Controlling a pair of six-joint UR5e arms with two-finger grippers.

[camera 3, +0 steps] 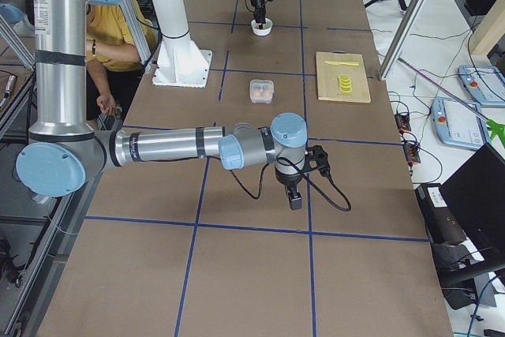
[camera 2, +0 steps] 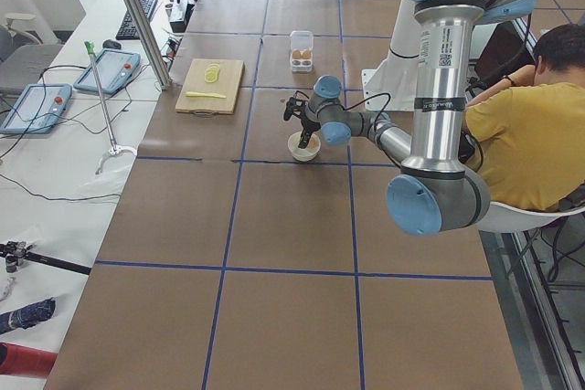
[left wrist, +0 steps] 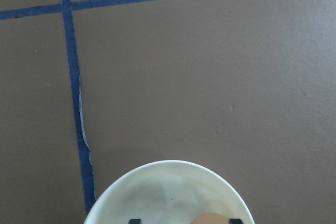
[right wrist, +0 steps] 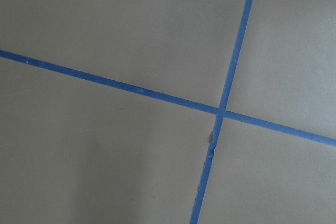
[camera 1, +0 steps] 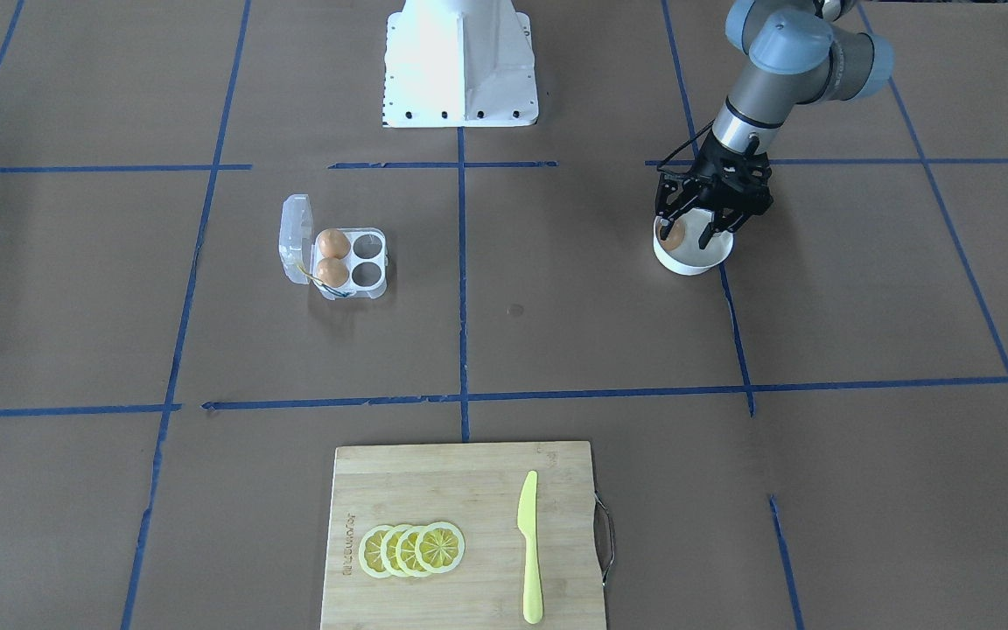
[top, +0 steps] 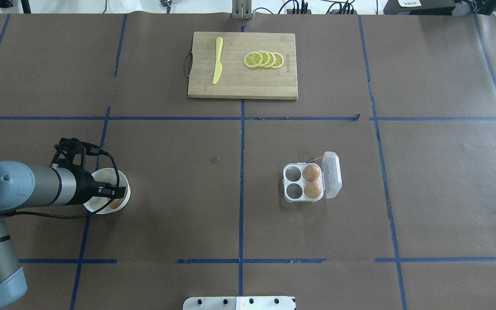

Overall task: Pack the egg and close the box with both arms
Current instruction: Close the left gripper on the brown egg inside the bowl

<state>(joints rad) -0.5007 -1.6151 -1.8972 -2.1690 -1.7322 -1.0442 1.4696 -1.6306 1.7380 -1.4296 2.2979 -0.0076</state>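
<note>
The clear egg box (camera 1: pixel 370 262) lies open on the table with its lid (camera 1: pixel 295 236) folded back. Two brown eggs fill the two cells nearest the lid, and the other two cells are empty; it also shows in the overhead view (top: pixel 293 185). A third egg (camera 1: pixel 672 234) lies in a white bowl (camera 1: pixel 692 262). My left gripper (camera 1: pixel 689 232) is open and lowered into the bowl, with its fingertips on either side of the egg (left wrist: pixel 210 217). My right gripper (camera 3: pixel 295 199) hangs above bare table, far from the box; it is open.
A bamboo cutting board (top: pixel 239 86) with lemon slices (top: pixel 264 60) and a yellow knife (top: pixel 217 65) lies at the table's far side. The white pedestal (camera 1: pixel 460 61) stands at the robot's base. A person in a yellow shirt (camera 2: pixel 526 143) sits beside the table.
</note>
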